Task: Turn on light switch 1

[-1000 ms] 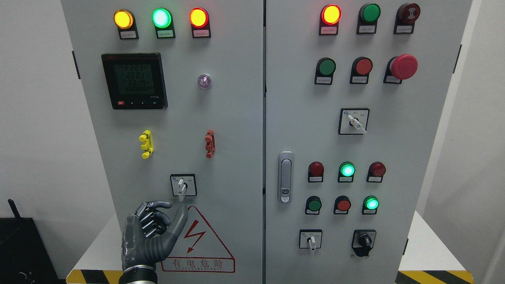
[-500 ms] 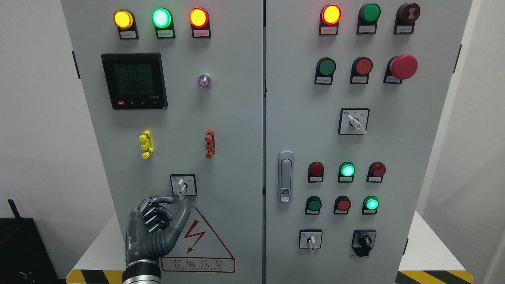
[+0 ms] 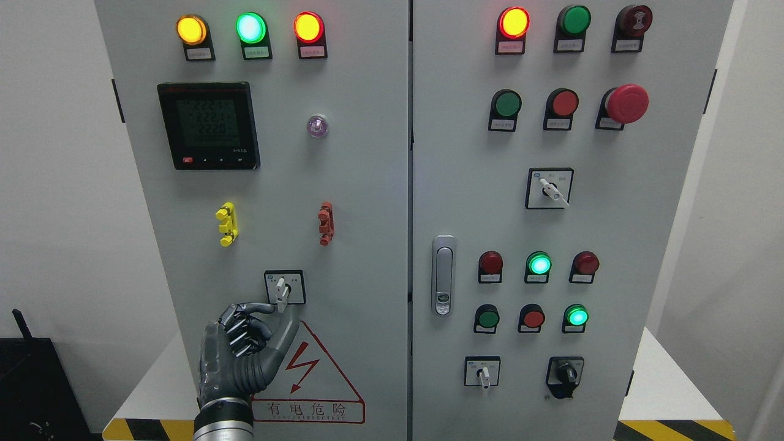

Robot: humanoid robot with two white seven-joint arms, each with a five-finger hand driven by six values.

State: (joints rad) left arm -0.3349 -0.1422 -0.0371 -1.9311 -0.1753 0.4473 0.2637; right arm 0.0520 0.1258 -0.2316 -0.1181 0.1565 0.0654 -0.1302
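grey metal cabinet fills the view, and everything here is placed from the switch, a small white lever on a square plate low on the cabinet's left door. just below and left of the switch, the left hand comes up from the bottom edge: forefinger and thumb reach to either side of the lever's lower tip in a narrow pinch, the other fingers curled in. whether the tips already press the lever cannot be told. the lever stands about upright. directly under the switch sits the red warning triangle. far right of the switch, on the other door, are more switches and lit lamps; the right hand is not in view.

the risk, as i judge it: the pinch sits only on the lever's tip, so a turn could let it slip free and leave the switch unturned. turning the wrong way would do the same.
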